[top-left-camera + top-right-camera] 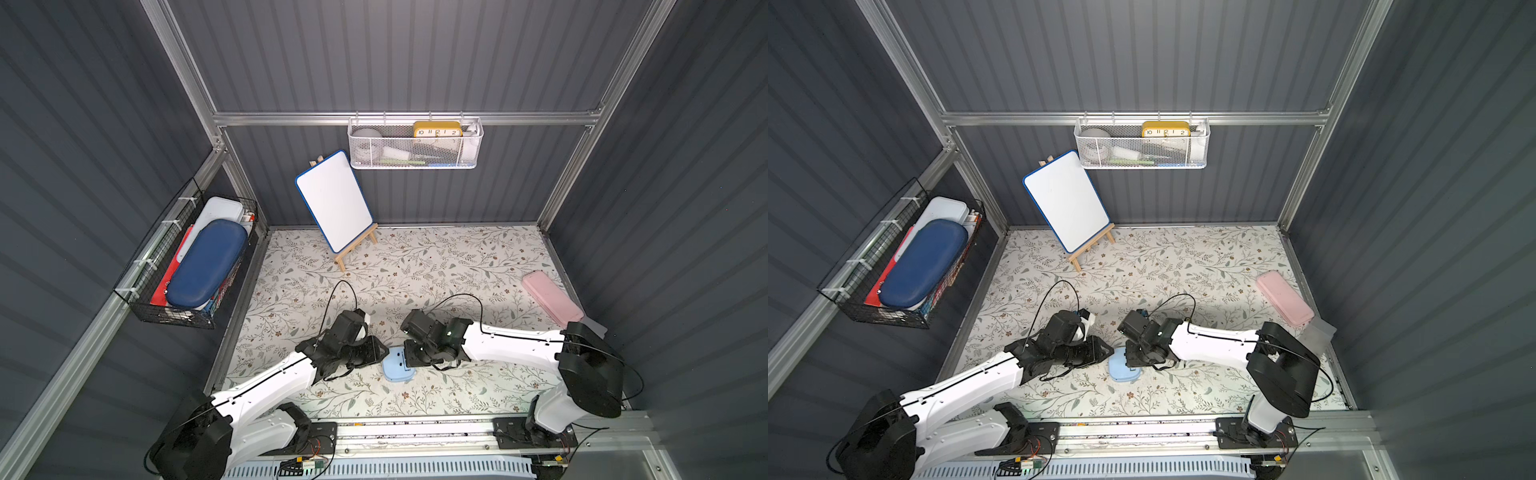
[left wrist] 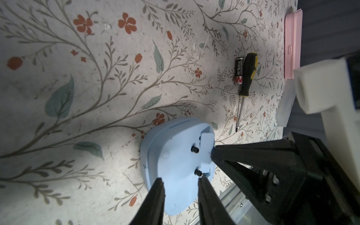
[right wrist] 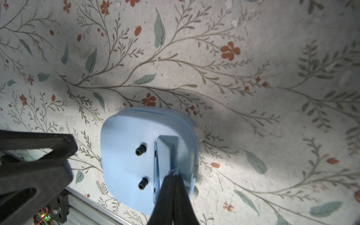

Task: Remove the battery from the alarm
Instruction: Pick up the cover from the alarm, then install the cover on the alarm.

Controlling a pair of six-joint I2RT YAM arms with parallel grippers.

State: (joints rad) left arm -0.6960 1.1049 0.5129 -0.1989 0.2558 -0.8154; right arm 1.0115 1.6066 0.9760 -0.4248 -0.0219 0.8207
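Note:
The pale-blue alarm (image 1: pixel 397 369) (image 1: pixel 1120 369) lies face down near the table's front, back side up, with two black knobs showing. Its battery compartment (image 3: pixel 171 148) is open and a pale-blue cover sits askew in it. The battery (image 2: pixel 239 71) lies on the table beside a screwdriver, apart from the alarm; in both top views it is hidden. My left gripper (image 2: pixel 180 178) is by the alarm's (image 2: pixel 175 155) left edge, fingers (image 2: pixel 155 200) set apart. My right gripper (image 3: pixel 174 175) is shut, tips together at the compartment's end on the alarm (image 3: pixel 124 148).
A black-and-yellow screwdriver (image 2: pixel 246 78) lies by the battery. A pink case (image 1: pixel 550 299) sits at the right edge. A whiteboard on an easel (image 1: pixel 334 199) stands at the back. A white mesh basket (image 1: pixel 415 162) holds a yellow clock (image 1: pixel 437 129). A black wire basket (image 1: pixel 166 307) hangs left.

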